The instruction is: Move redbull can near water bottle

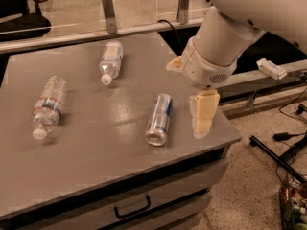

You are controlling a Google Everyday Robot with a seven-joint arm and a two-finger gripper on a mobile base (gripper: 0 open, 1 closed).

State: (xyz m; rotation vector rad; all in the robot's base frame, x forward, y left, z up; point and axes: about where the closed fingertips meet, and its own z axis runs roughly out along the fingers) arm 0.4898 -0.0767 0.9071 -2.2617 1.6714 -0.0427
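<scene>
The redbull can (159, 119) lies on its side on the grey table (96, 162), right of the middle, with its silver top toward the front edge. The water bottle (48, 105), clear and ribbed with a red-and-blue band, lies on its side at the table's left, its white cap toward the front. My gripper (203, 115) hangs from the big white arm above the table's right edge, just right of the can and not touching it.
A shorter bottle (111, 61) with a wide whitish label lies at the back middle of the table. The table has a drawer with a handle (132, 207) at the front. Cables and a black bar (278, 157) lie on the floor to the right.
</scene>
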